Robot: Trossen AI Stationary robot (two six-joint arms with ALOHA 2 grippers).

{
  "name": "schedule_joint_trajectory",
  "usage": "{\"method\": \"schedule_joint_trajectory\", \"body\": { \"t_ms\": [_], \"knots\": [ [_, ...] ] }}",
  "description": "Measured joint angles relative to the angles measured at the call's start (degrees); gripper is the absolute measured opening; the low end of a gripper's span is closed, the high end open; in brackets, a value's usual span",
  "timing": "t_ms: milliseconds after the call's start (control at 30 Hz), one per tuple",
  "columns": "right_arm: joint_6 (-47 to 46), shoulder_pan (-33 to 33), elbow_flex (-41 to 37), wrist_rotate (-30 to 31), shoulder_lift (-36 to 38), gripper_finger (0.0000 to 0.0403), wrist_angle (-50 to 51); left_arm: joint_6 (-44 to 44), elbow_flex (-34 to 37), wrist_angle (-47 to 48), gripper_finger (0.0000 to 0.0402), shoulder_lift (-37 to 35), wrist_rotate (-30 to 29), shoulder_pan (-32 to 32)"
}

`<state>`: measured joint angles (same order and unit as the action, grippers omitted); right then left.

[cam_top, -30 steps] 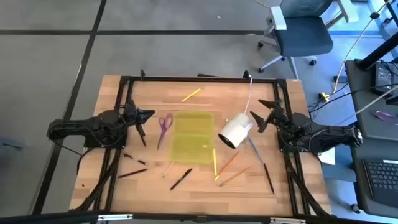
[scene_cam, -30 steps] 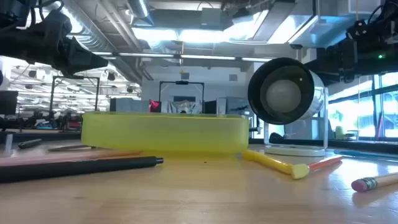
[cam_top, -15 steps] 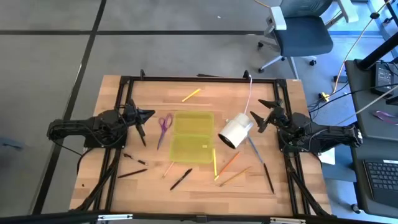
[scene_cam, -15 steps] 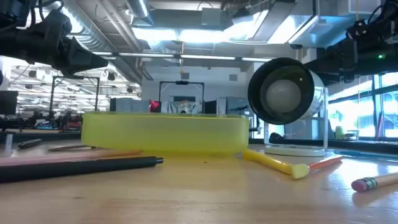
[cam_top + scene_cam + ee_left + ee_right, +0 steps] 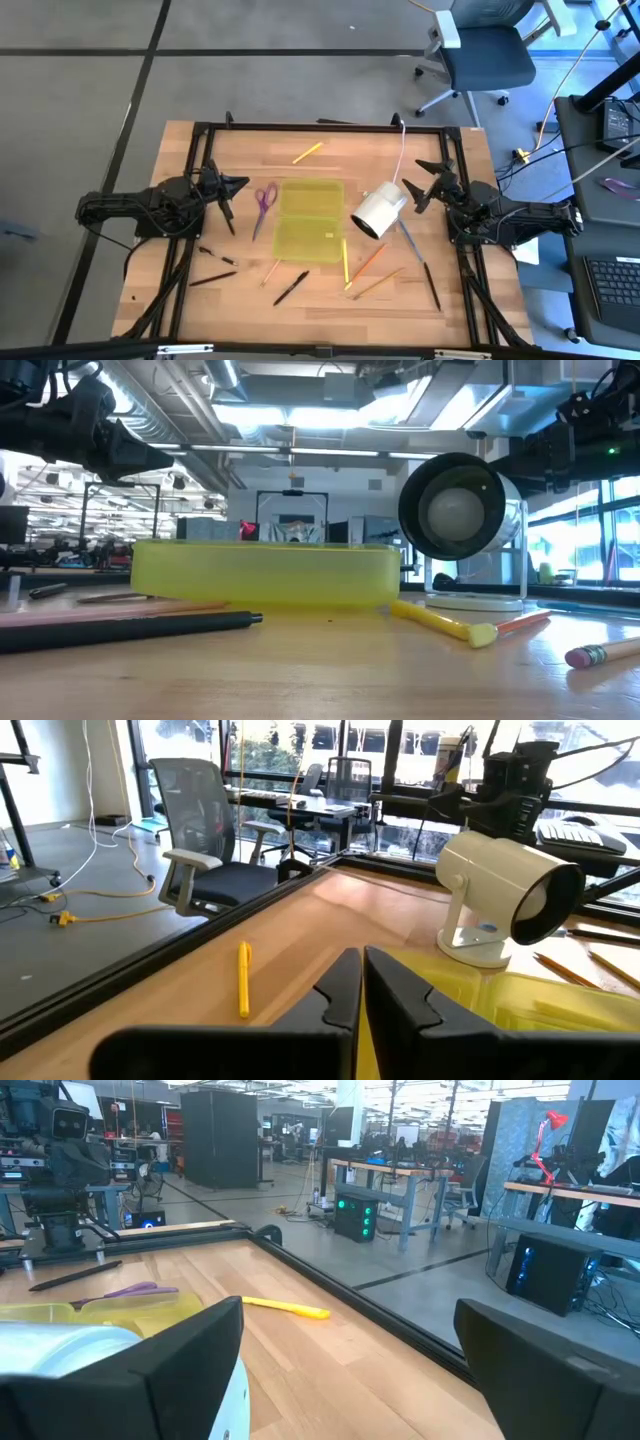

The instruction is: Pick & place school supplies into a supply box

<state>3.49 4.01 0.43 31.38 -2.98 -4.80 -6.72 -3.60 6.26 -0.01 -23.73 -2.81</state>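
Observation:
The translucent yellow-green supply box (image 5: 308, 222) lies flat at the table's middle; it also shows in the low view (image 5: 265, 572). Purple-handled scissors (image 5: 265, 198) lie left of it, and a yellow marker (image 5: 307, 152) lies beyond it. Pens and pencils lie near the front: a black pen (image 5: 291, 288), a yellow pencil (image 5: 345, 260), an orange pencil (image 5: 370, 260), a blue-grey pen (image 5: 408, 238). My left gripper (image 5: 238, 183) hovers shut and empty left of the scissors; its shut fingers show in the left wrist view (image 5: 360, 990). My right gripper (image 5: 420, 185) hovers open and empty right of the box.
A white cylinder lamp (image 5: 380, 210) on a cord stands on its base at the box's right edge, just in front of my right gripper. More black pens (image 5: 215, 278) (image 5: 431, 285) lie at the front left and front right. A black frame (image 5: 320, 127) rims the table.

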Motion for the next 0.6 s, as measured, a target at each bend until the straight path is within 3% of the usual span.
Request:
{"method": "schedule_joint_trajectory", "body": {
  "t_ms": [600],
  "knots": [
    [0.00, -0.02, 0.00, 0.02, 0.00, 0.0364, 0.02, 0.00, 0.00, 0.00, 0.0008, 0.00, 0.00, 0.02]
  ]
}}
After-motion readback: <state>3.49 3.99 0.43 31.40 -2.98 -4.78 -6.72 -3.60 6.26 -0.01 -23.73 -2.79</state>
